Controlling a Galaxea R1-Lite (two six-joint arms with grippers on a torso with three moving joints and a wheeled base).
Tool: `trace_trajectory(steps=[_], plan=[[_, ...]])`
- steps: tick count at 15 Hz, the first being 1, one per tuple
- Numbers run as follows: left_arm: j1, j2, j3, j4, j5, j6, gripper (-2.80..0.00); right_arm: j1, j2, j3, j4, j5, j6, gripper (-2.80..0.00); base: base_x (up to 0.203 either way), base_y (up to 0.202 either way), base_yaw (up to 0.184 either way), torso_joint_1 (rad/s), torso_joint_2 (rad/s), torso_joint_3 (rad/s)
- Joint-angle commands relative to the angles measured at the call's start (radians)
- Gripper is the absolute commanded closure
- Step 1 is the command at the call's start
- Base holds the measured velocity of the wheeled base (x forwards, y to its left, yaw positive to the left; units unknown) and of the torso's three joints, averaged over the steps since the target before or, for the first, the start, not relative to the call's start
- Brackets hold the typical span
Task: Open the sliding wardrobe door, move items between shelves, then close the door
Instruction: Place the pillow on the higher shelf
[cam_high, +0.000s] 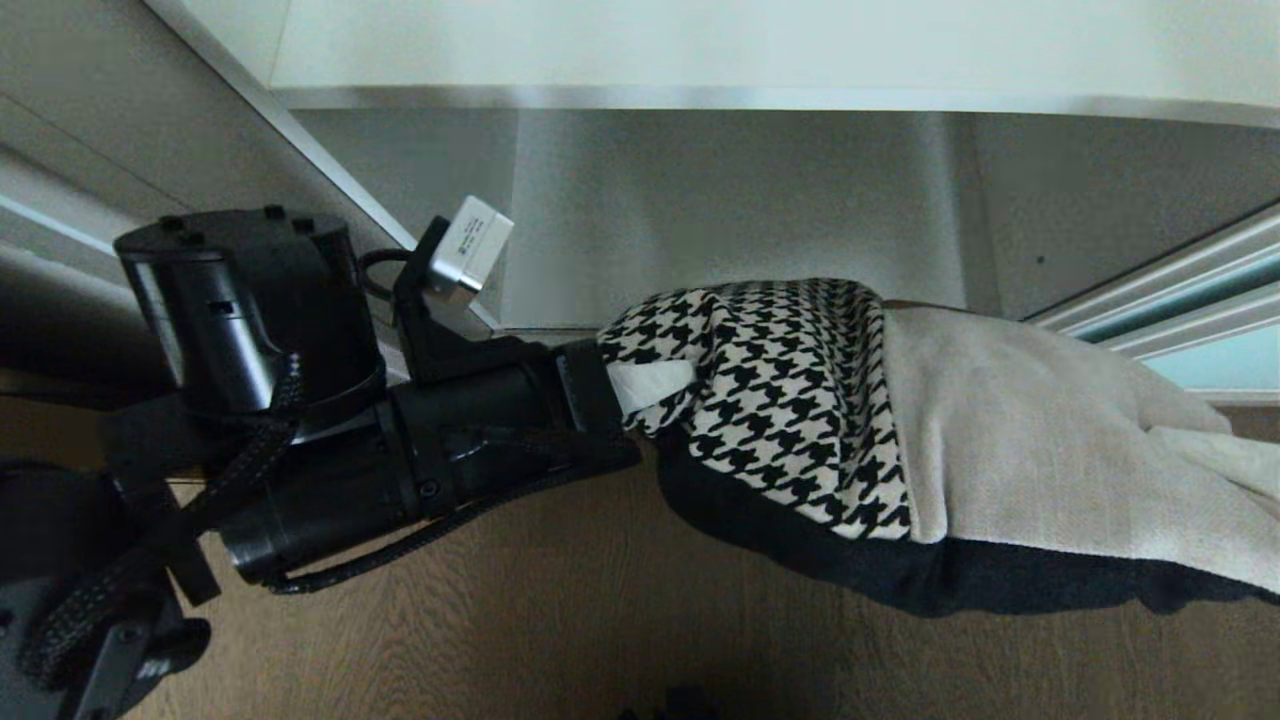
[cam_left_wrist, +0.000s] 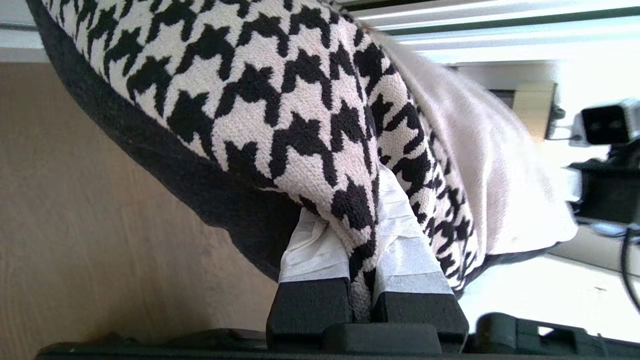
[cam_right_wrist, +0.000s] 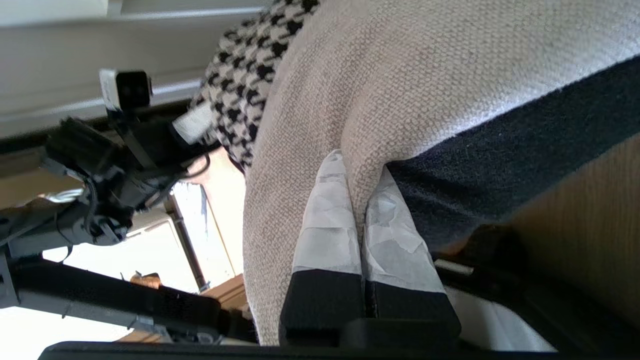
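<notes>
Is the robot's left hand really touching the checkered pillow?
Touching. In the left wrist view, the left gripper has its taped fingers pinched on a fold of the cushion.

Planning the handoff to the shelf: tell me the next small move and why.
Probably raise the cushion and draw it back, clear of the white shelf. Both the left end effector and right end effector are shut on opposite edges, and it hangs over the wooden floor, resting on nothing.

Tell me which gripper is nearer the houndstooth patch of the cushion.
Left. The left gripper is pinching the houndstooth patch itself; the right gripper grips the cushion's beige end, away from it.
</notes>
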Motion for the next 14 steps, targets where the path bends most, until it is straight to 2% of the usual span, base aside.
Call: trace_trajectory(steps=[1,3,6,14], plan=[[-0.009,-0.041,0.008,-0.002,-0.001,-0.006,0.0,0.015,-0.052,0.026,0.0,0.003,0.005,0.0,0.0,0.0,0.0,0.0,0.0,0.0],[-0.041,-0.087,0.01,0.006,-0.002,-0.01,0.0,0.029,-0.078,0.039,0.007,0.002,0.005,0.0,0.0,0.0,0.0,0.0,0.0,0.0],[-0.086,-0.165,0.015,0.082,-0.001,-0.015,0.0,0.03,-0.149,0.037,0.068,0.004,0.004,0.0,0.0,0.0,0.0,0.0,0.0,0.0],[-0.123,-0.268,0.128,0.111,-0.002,-0.039,0.0,0.034,-0.303,0.033,0.193,0.031,0.004,0.0,0.0,0.0,0.0,0.0,0.0,0.0]])
